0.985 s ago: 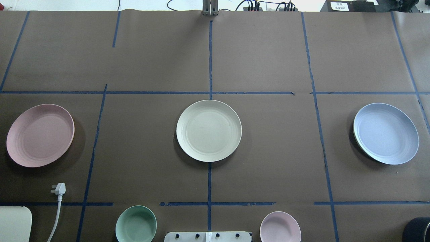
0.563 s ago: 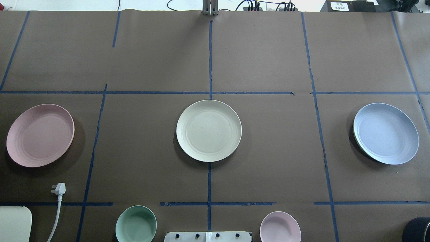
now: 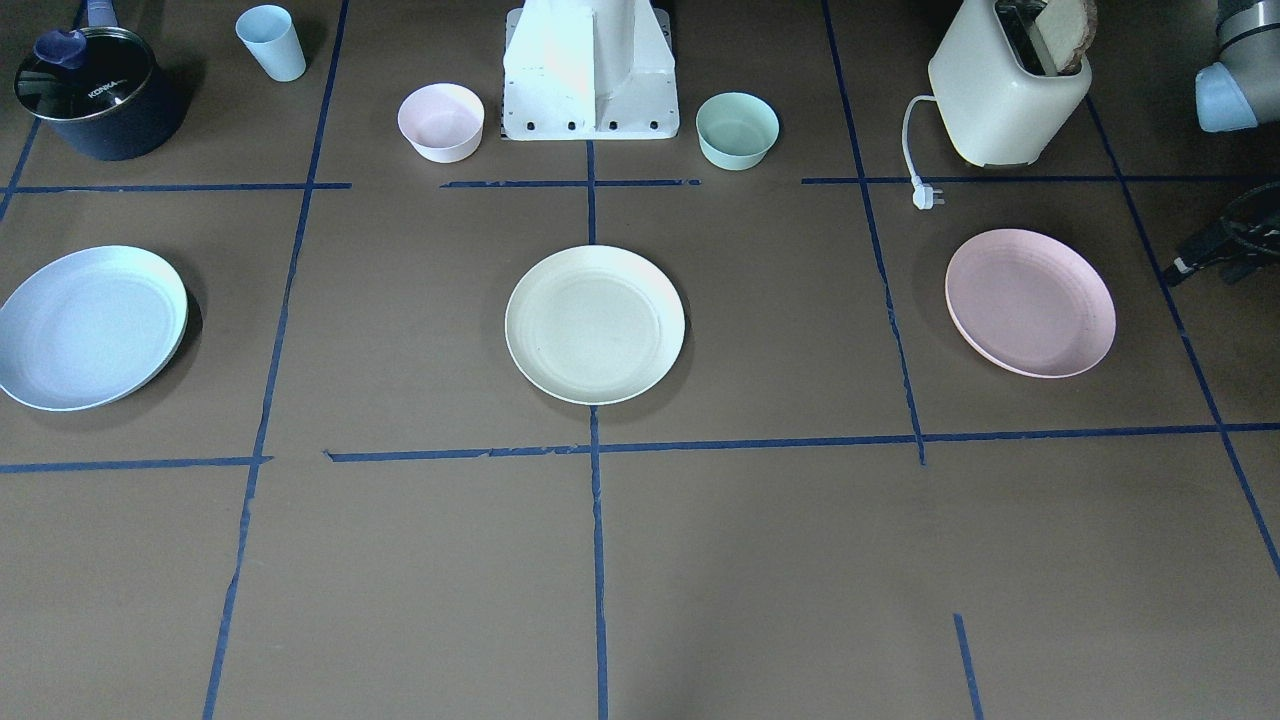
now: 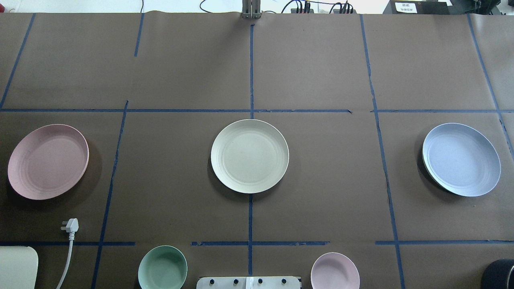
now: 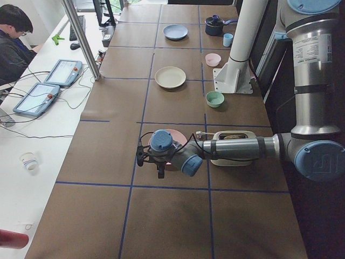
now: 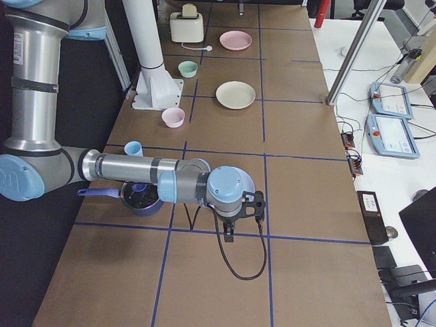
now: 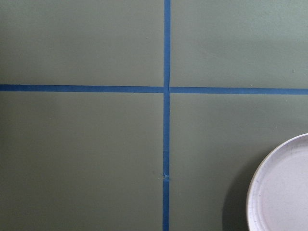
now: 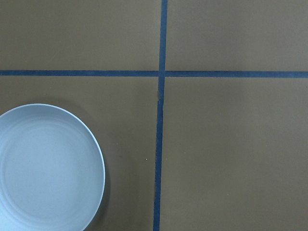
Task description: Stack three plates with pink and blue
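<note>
1. The cream plate lies flat on the brown table, on the blue tape line that runs down the middle. I place everything else from it.
2. The pink plate lies flat and alone, well apart from the cream plate on my left side of it.
3. The blue plate lies flat and alone, well apart from the cream plate on my right side. The three form one row, and none rests on another.
4. My left gripper hangs pointing down over the pink plate's end of the row. Only the side view catches it, but its fingers stand wide open and hold nothing.
5. My left wrist camera looks straight down on a tape crossing, with that plate's rim in the lower right corner.
6. My right gripper hangs pointing down over the blue plate's end. It too shows only from the side, but it is wide open and empty.
7. My right wrist camera shows the blue plate in its lower left corner, beside another tape crossing.
8. On my side of the cream plate stand a mint-green bowl to its left and a pink bowl to its right.
9. Farther left of the cream plate, near my edge, stands a toaster with its plug loose on the table.
10. Farther right stand a dark pot and a pale blue cup.
</note>
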### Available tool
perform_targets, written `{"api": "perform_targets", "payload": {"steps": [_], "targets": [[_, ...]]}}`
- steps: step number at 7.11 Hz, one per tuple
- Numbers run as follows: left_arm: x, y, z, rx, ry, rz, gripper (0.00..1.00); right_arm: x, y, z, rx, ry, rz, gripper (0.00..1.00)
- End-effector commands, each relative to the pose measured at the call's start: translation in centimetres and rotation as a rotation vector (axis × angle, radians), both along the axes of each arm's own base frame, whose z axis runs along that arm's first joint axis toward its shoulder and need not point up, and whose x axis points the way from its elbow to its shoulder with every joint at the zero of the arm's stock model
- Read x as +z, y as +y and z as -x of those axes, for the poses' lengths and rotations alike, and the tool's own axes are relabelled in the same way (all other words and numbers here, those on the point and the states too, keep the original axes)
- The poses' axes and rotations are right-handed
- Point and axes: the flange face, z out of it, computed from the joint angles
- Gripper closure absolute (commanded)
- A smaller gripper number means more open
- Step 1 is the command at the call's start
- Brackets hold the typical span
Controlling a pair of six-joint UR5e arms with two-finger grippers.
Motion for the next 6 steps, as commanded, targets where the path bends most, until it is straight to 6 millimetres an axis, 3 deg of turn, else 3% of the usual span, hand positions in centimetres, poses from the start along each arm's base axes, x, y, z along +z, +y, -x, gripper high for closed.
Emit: {"api": "perform_targets", "payload": {"steps": [1,3,6], "targets": [[0.4,0.8,-4.9,-0.012,-0.053,0.003,0.0,-0.2,0.0,0.0,0.0,0.0,-0.005,0.0],[0.4,1.7,-7.9,0.006,-0.041,0.025,0.0,-0.3,0.0,0.0,-0.001,0.004,-0.007,0.0],[1.9,2.2,-9.0,0.041,-0.052,0.033,0.03,-0.4,-0.1,0.0,-0.001,0.004,-0.009,0.0]]}}
